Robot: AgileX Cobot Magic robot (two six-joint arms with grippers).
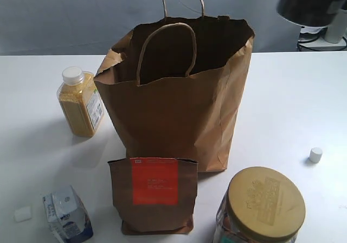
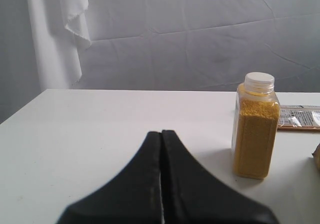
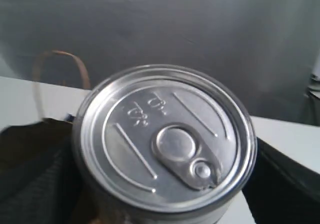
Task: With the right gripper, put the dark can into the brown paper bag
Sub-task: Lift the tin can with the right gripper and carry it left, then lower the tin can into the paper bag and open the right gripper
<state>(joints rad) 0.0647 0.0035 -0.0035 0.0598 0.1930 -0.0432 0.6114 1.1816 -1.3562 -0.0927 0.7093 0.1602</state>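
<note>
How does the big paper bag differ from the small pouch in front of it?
The brown paper bag is far taller than the small pouch. The bag gapes open, with loop handles; the pouch looks closed, handleless. The pouch has an orange label; the bag is plain. Both stand upright, brown.

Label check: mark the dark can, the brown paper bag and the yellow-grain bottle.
dark can (image 3: 165, 141): right wrist view, silver pull-tab lid.
brown paper bag (image 1: 173, 113): exterior view, front wall.
yellow-grain bottle (image 2: 256, 144): left wrist view, filled body.

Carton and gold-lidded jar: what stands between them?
The small brown pouch with the orange label stands between the carton and the jar, nearer the camera than the paper bag. Only the exterior view shows it.
</note>
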